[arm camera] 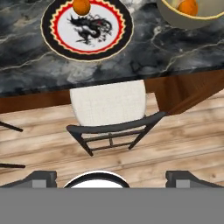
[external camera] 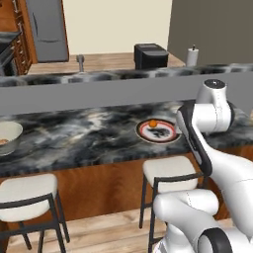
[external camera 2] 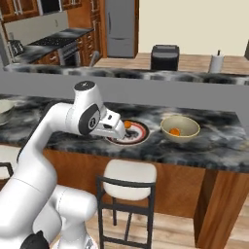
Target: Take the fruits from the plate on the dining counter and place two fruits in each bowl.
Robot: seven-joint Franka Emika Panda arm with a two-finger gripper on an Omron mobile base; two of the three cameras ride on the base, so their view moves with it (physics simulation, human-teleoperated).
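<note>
Table [external camera: 89, 136]: long top, black, grey and white marbling, reddish-brown wooden front. Plate [arm camera: 87, 29], white with red-and-dark rim band, lies flat near the front edge, mid-length. One beige bowl [external camera 2: 180, 128] stands just beside the plate, towards the right end. A second bowl [external camera: 8, 137] stands well apart, at the left end.

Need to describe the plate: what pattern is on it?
The plate: white, dark dragon-like centre mark, red-and-black rim band; clearest in the hand view.
</note>
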